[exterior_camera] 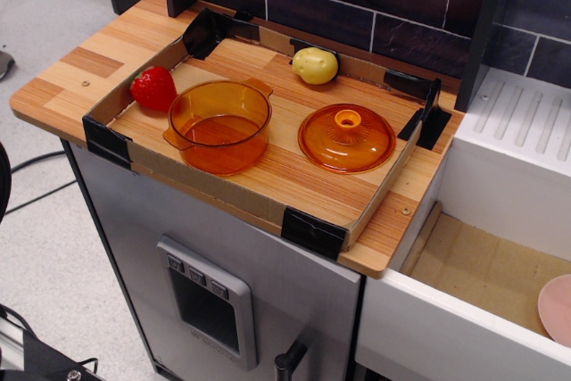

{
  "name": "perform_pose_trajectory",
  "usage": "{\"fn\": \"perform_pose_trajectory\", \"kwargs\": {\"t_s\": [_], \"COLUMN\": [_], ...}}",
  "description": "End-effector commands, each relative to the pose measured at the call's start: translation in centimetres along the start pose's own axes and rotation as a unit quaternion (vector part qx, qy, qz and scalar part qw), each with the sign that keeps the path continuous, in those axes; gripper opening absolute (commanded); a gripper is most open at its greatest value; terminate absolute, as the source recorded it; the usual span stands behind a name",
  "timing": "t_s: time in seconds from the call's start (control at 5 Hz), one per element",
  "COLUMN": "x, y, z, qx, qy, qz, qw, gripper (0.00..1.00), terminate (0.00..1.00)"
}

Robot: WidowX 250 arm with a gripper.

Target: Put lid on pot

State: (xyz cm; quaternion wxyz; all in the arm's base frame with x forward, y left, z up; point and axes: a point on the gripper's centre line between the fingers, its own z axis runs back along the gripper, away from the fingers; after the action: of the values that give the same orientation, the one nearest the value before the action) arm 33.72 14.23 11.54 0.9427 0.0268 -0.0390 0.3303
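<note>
The wooden table [76, 69] tops a grey toy-kitchen cabinet [232, 283], with a dark tiled wall [357, 6] running along its far edge. To the right sits a white sink unit [526, 122] with a ribbed drainer, and a pink plate [558, 308] shows at the lower right edge, cut off by the frame.

On the table lies a shallow cardboard tray [223, 194] with black tape at its corners. Inside it, towards the left, stands the pot [219, 125], upright and uncovered, its mouth open to the camera, one tab handle pointing near-left and the other far-right. The lid [346, 138] rests flat on the tray floor to the right of the pot, knob up, apart from the pot with a strip of bare wood between them.

A red strawberry [153, 88] sits in the tray's left corner, just beside the pot's far-left side; whether the two touch cannot be told. A yellow potato-like toy [315, 65] lies against the tray's far wall, beyond the gap between pot and lid.

The end effector is out of view, so its state cannot be seen.
</note>
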Motion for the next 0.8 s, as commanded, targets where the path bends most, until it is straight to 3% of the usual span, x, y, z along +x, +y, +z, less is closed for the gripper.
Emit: {"fn": "perform_pose_trajectory", "kwargs": {"t_s": [0.0, 0.4, 0.6], "x": [-2.1, -5.1, -5.8], "y": [-3.8, -9.3, -11.1], "z": [2.0, 1.1, 0.7], "qx": [-0.026, -0.033, -0.051], "qy": [-0.012, 0.004, 0.001], "qz": [0.025, 0.031, 0.047], "qw": [0.9993, 0.9989, 0.9976], "gripper": [1.00, 1.00, 1.00], "terminate": [0.00, 0.00, 0.00]}}
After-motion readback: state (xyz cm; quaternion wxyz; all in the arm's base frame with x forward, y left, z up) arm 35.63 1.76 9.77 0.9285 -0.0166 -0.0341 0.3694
